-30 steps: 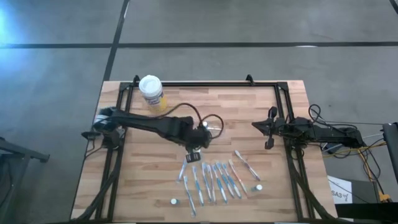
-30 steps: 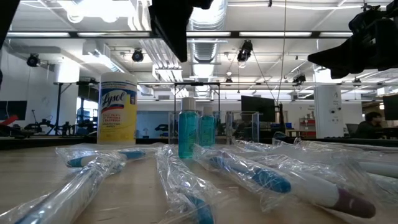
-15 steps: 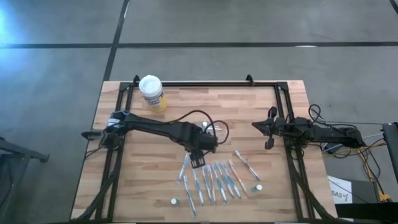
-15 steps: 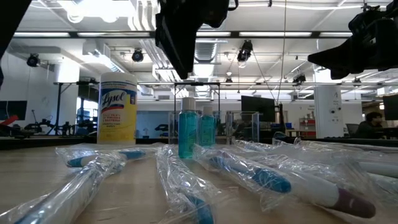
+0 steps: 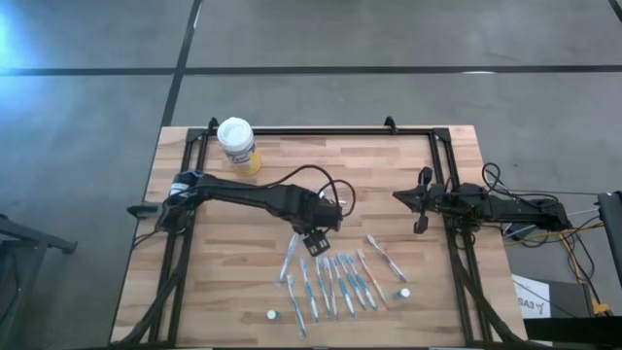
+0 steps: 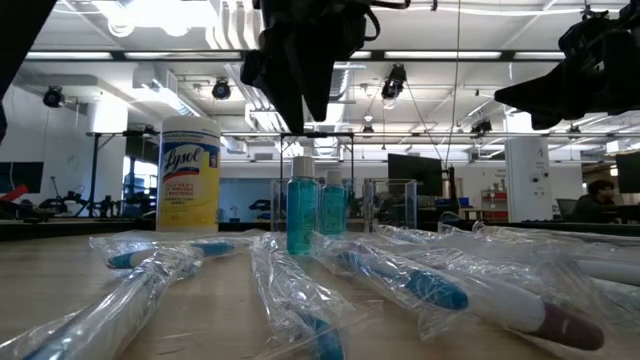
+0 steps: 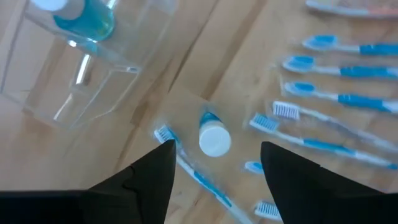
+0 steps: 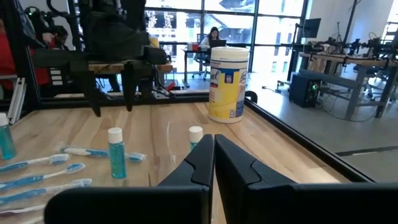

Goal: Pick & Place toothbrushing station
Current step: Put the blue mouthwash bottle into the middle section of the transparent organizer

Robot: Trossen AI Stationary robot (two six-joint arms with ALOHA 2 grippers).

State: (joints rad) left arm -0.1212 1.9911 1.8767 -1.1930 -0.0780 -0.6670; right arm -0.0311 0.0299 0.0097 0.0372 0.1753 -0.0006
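Toothbrushes (image 5: 330, 282) lie fanned on the table's near half while our left gripper (image 5: 313, 240), fingers wide and empty, hovers over their heads beside a small capped bottle (image 7: 214, 138), so we judge picking pending: descend and close; right gripper (image 5: 420, 204) waits pinched.

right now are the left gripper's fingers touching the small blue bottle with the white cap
Apart. The left wrist view shows the small blue white-capped bottle standing on bare wood in the open gap between the left gripper fingers, with space on both sides.
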